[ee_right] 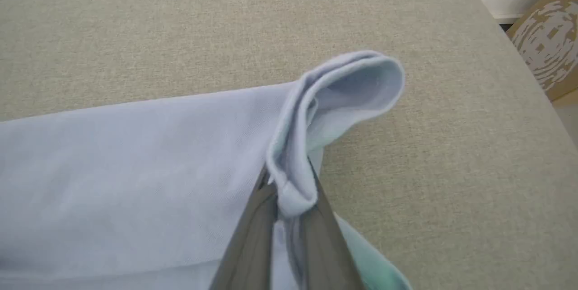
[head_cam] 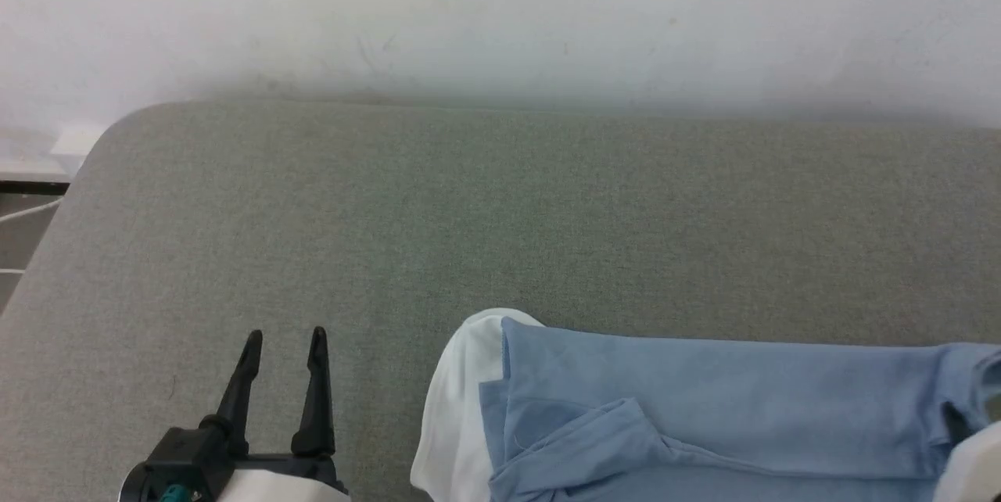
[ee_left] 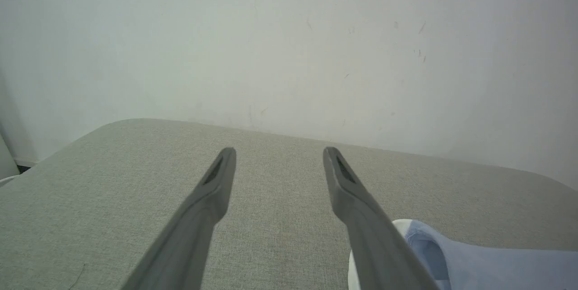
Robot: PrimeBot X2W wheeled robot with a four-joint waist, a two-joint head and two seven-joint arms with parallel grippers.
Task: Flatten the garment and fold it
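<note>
**A:** Where's the shirt sitting?

**B:** The light blue T-shirt [head_cam: 704,400] lies on the grey fabric-covered surface [head_cam: 500,205], down at about 5 o'clock in the head view. It is folded into a long band running from 9 to 3 o'clock. Its white part [head_cam: 453,408] shows at the 9 o'clock end, with a creased blue flap lying just beside it.

**A:** Who has hold of it?

**B:** The right gripper [ee_right: 286,190] does. Its fingers are pinched together on a rolled edge at the shirt's 3 o'clock end. In the right wrist view that edge curls up off the surface in a loop toward 1 o'clock (several layers, and I can't count them).

**A:** And the other one?

**B:** The left gripper [head_cam: 285,332] is at 7 o'clock in the head view, off the shirt's 9 o'clock end and near it. Its fingers are spread apart and point to 12 o'clock over bare grey fabric. It doesn't touch the surface.

**A:** What's around them?

**B:** A scuffed white wall [head_cam: 500,17] stands at 12 o'clock behind the surface. A cardboard box [ee_right: 548,46] sits at 2 o'clock in the right wrist view, past the surface's rounded edge.
</note>
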